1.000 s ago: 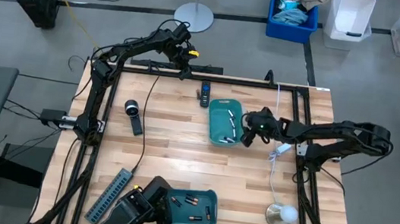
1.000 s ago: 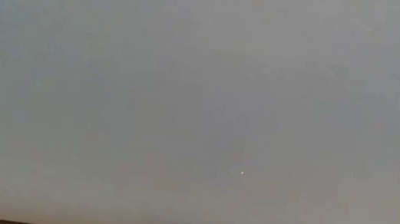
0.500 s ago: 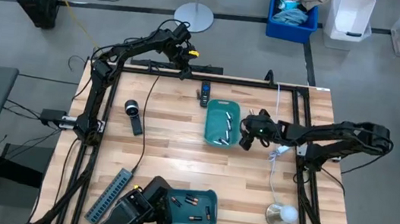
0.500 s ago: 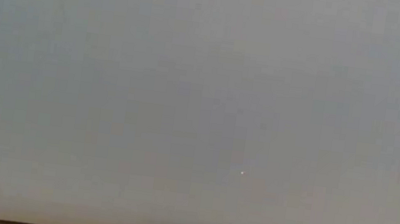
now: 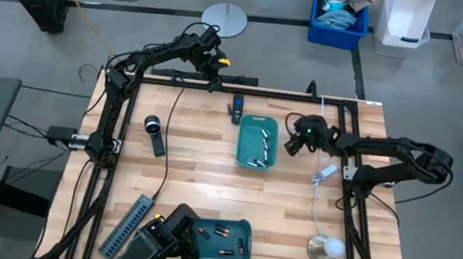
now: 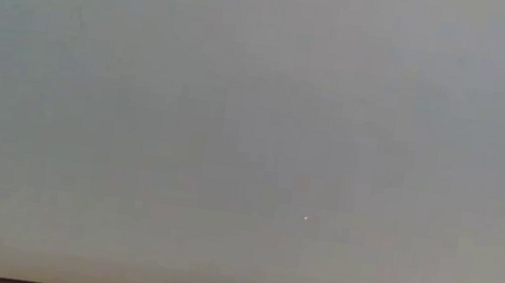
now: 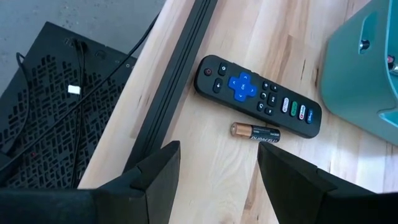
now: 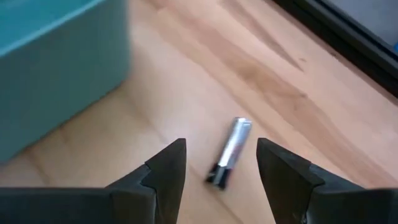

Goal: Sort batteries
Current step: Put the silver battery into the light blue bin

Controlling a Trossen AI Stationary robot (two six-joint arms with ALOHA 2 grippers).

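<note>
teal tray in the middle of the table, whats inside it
The middle teal tray holds a few small silvery batteries, lying loose on its floor. An exact count is hard to make. The right gripper hovers beside the tray, fingers open, covering none of it.

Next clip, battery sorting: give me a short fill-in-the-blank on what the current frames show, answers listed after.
1. The right gripper hovers with its fingers ____ above a silvery battery on the bare wood.
2. Beside the remote lies a copper-topped ____.
3. The left gripper holds ____.
4. Both trays are ____ in colour.

Answers: open; battery; nothing; teal
</note>
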